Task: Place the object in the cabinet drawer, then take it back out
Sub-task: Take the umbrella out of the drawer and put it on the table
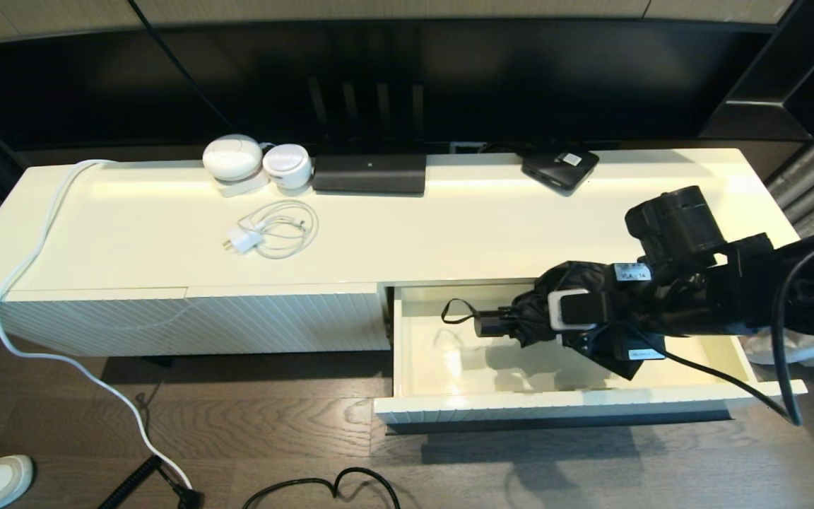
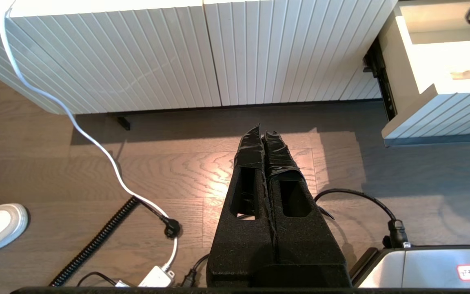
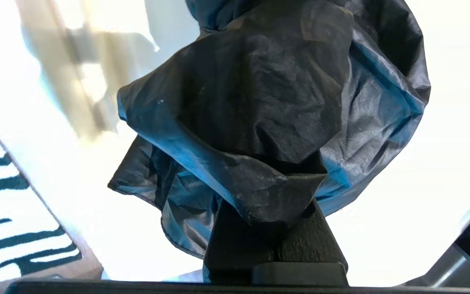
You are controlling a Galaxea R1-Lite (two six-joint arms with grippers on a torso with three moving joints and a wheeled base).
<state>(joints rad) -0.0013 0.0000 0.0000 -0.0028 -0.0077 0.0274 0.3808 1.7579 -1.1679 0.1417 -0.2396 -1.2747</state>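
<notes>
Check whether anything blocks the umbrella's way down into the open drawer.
Nothing visible does. The right gripper holds the umbrella above the open drawer, whose floor below shows bare.

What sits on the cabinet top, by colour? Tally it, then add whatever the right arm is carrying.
White: 4 - round device, smaller round device, coiled charger cable, long cable draped over the left end
Black: 2 - long rectangular device, flat box with white label
Carried over the open drawer: 1 - black umbrella in the right gripper
Total: 7
</notes>
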